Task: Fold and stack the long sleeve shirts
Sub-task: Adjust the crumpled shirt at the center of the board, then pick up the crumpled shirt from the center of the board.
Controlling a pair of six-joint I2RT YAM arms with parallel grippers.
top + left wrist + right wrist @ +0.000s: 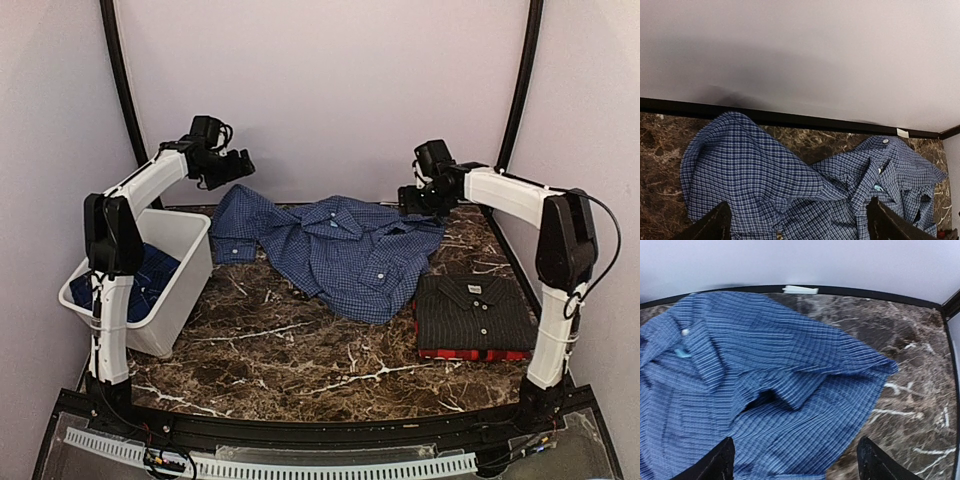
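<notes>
A blue-and-white check shirt [335,250] lies spread and rumpled across the back middle of the marble table. It also shows in the left wrist view [790,190] and the right wrist view [770,390]. A folded black pinstripe shirt [472,310] lies at the right on a folded red-and-black plaid shirt [470,353], of which only an edge shows. My left gripper [243,163] hangs open above the check shirt's left sleeve, holding nothing. My right gripper [408,200] hangs open above the shirt's right edge, holding nothing.
A white plastic bin [150,285] stands at the left with more blue cloth [135,285] inside. The marble table [300,360] has a black border and pale walls close behind and at both sides.
</notes>
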